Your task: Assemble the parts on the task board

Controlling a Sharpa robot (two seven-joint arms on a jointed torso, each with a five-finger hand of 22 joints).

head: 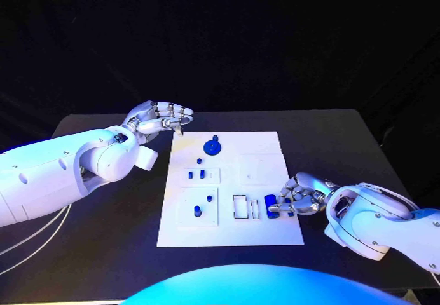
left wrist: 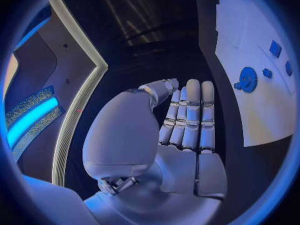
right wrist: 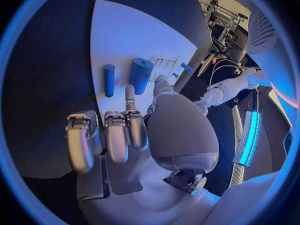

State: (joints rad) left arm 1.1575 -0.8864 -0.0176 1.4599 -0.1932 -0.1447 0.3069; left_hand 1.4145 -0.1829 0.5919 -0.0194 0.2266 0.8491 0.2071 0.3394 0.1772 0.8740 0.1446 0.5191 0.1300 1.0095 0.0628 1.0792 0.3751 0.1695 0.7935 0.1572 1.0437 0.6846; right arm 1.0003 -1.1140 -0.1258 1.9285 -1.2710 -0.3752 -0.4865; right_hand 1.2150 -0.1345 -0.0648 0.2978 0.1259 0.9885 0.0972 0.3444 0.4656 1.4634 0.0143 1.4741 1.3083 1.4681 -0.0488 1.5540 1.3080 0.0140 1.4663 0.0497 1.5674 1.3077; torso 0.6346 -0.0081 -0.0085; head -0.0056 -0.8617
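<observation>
A white task board (head: 229,235) lies in the middle of the black surface (head: 348,146). Near its far end sits a blue gear (head: 212,148) with a small knob just beyond it. Below that, a raised white square (head: 203,175) holds two small blue pegs (head: 195,173) standing in it, and a larger white square (head: 200,207) closer to the robot carries two more blue pieces (head: 209,197). Beside these are narrow white frames (head: 240,208) with open slots.

The right hand (head: 301,195) is above the board's right edge, fingers (right wrist: 125,130) curled downward. Just in front of it lie a thick blue cylinder (right wrist: 141,75) and a thin blue rod (right wrist: 109,80), side by side. The thumb and one fingertip point toward the thick cylinder's end but do not touch it.

The left hand (head: 161,119) hangs above the surface just off the board's far left corner, holding nothing. In the left wrist view its fingers (left wrist: 190,115) lie straight and pressed together; in the head view they look bent inward.
</observation>
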